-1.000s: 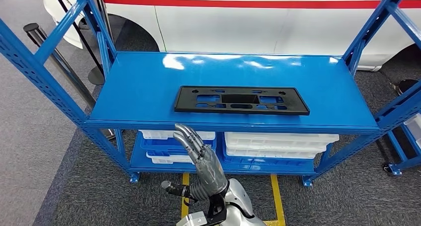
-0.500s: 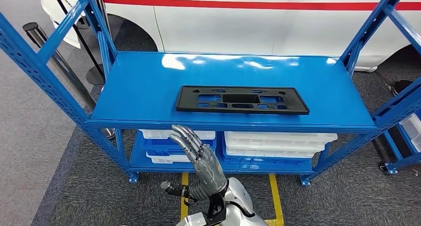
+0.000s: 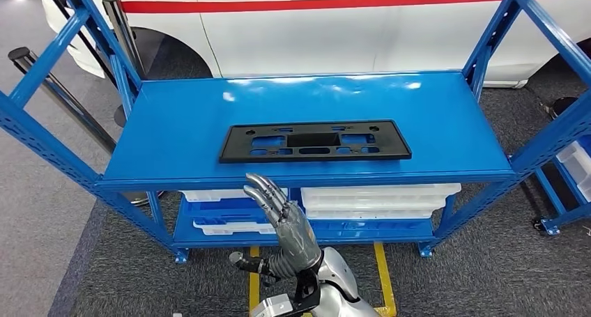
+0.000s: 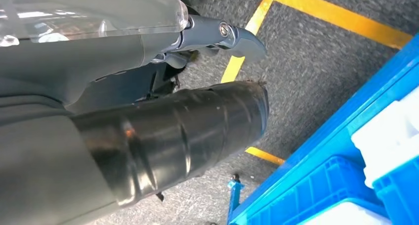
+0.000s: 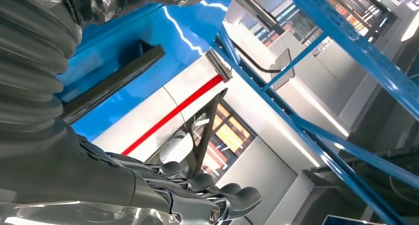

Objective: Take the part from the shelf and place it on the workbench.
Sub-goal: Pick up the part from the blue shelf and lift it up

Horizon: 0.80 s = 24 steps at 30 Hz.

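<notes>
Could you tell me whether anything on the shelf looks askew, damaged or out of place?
Nothing stands out. The black part lies flat on the blue shelf, roughly parallel to its front edge, and looks intact. The right hand is raised below that edge, holding nothing.
</notes>
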### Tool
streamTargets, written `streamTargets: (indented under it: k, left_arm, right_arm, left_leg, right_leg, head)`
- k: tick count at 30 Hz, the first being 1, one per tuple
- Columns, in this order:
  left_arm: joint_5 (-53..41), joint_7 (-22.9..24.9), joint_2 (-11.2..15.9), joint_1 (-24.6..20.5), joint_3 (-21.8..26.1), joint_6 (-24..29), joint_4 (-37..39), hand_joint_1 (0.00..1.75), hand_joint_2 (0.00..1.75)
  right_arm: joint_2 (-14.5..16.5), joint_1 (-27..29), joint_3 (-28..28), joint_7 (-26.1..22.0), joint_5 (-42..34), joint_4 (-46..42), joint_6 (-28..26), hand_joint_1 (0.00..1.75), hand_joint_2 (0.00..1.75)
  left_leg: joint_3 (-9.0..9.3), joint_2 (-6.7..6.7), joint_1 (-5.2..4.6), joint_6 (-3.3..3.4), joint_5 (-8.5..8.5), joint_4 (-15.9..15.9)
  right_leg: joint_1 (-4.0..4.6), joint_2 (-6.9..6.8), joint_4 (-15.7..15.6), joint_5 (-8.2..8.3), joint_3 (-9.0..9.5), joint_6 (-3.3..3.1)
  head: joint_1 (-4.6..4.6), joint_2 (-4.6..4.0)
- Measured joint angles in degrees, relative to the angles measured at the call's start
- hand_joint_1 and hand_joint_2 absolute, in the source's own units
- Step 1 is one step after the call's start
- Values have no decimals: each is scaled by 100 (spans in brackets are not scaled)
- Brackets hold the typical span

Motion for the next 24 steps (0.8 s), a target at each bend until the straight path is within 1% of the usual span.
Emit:
streamTargets:
  k: [1,2,3,4,5,6,7,8,10,12,13,14,16,17,18,19,20,21,22,23,24]
  left_arm:
    - [0,0,0,4,0,3,0,0,0]
    - [0,-1,1,6,0,6,0,0,0]
    - [0,-1,2,7,-1,11,0,0,0]
    - [0,-1,2,6,-1,16,0,0,0]
    - [0,-1,3,6,-2,19,0,0,0]
    - [0,0,4,8,-4,22,0,0,0]
    - [0,-1,4,11,-9,27,0,0,0]
    - [0,-2,3,11,-17,31,-1,0,0]
    - [2,-5,2,12,-34,41,-2,0,0]
    - [9,-7,-2,15,-42,49,-4,0,0]
    - [11,-7,-5,16,-43,52,-5,0,0]
    - [13,-6,-8,13,-45,53,-7,0,0]
    - [13,-4,-10,9,-49,58,-7,0,0]
    - [13,-3,-10,9,-50,62,-7,0,0]
    - [13,-1,-10,9,-51,66,-7,0,0]
    - [13,1,-10,9,-52,68,-7,0,0]
    - [13,2,-10,9,-54,69,-7,0,0]
    - [13,4,-10,9,-58,69,-7,0,0]
    - [13,7,-10,8,-64,69,-8,0,0]
    - [13,11,-10,7,-73,69,-8,0,0]
    - [13,16,-10,6,-81,70,-8,0,0]
  right_arm:
    - [0,1,0,0,0,5,0,0,175]
    - [0,4,0,0,0,11,0,0,175]
    - [0,5,0,0,0,19,0,0,175]
    - [0,6,0,0,0,25,0,0,175]
    - [0,5,0,0,0,29,0,0,175]
    - [0,4,0,1,0,32,0,0,175]
    - [0,1,0,1,0,34,0,0,175]
    - [0,-2,0,2,0,36,0,0,175]
    - [0,-6,0,2,2,41,-2,0,175]
    - [-2,-14,0,2,5,44,-5,0,175]
    - [-4,-24,0,3,7,45,-7,0,175]
    - [-8,-32,0,3,7,46,-9,0,175]
    - [-25,-37,0,4,7,56,-14,0,175]
    - [-38,-33,0,5,7,64,-16,0,175]
    - [-54,-29,0,5,7,72,-19,0,175]
    - [-65,-28,0,6,7,76,-20,0,175]
    - [-73,-31,0,7,7,79,-21,0,175]
    - [-78,-36,0,7,7,79,-22,0,175]
    - [-81,-42,0,8,7,80,-22,0,175]
    - [-85,-47,0,10,7,81,-21,0,175]
    - [-90,-48,-1,14,5,82,-18,0,175]
  left_leg:
    - [-225,-12,-1,-2,-117,381]
    - [-414,-20,-2,1,-154,663]
    - [-511,-22,-3,13,-72,741]
    - [-495,-23,-7,34,121,588]
    - [-377,-25,-13,65,386,238]
    - [-231,-31,-25,106,600,-135]
    - [-99,-37,-44,143,739,-464]
    - [-23,-42,-64,173,797,-667]
    - [2,-44,-97,205,772,-778]
    - [37,-35,-69,250,785,-843]
    - [69,-28,-52,280,791,-879]
    - [99,-19,-36,311,794,-908]
    - [123,-5,-41,349,772,-912]
    - [131,-2,-42,355,758,-909]
    - [144,-1,-42,355,742,-905]
    - [163,-4,-42,348,723,-899]
    - [193,-7,-41,336,697,-891]
    - [222,-9,-41,314,666,-883]
    - [243,-11,-51,284,632,-863]
    - [254,-11,-59,250,604,-852]
    - [257,-9,-68,216,586,-849]
  right_leg:
    - [14,10,1,-12,9,-19]
    - [30,25,3,-26,23,-33]
    - [45,45,5,-42,44,-42]
    - [56,65,5,-62,76,-45]
    - [64,84,5,-85,115,-40]
    - [68,98,5,-108,146,-31]
    - [77,112,12,-127,160,-12]
    - [78,122,16,-135,155,13]
    - [76,134,12,-135,132,71]
    - [73,109,44,-179,123,134]
    - [73,87,182,-265,67,164]
    - [70,63,426,-393,-48,191]
    - [49,38,1143,-684,-430,229]
    - [35,34,1424,-747,-604,245]
    - [20,30,1543,-712,-702,258]
    - [7,23,1452,-572,-695,264]
    - [-4,13,1145,-344,-574,262]
    - [-9,1,759,-142,-402,251]
    - [1,-8,406,-5,-241,238]
    - [13,-12,168,61,-129,221]
    - [28,-8,75,46,-84,200]
  head:
    - [-1,0]
    - [-1,0]
    - [0,0]
    - [0,0]
    - [1,0]
    - [3,0]
    - [1,0]
    - [1,0]
    - [-1,0]
    - [5,0]
    - [8,0]
    - [11,0]
    - [14,0]
    - [15,0]
    - [14,0]
    - [15,0]
    - [14,0]
    - [15,0]
    - [16,0]
    - [13,0]
    - [11,0]
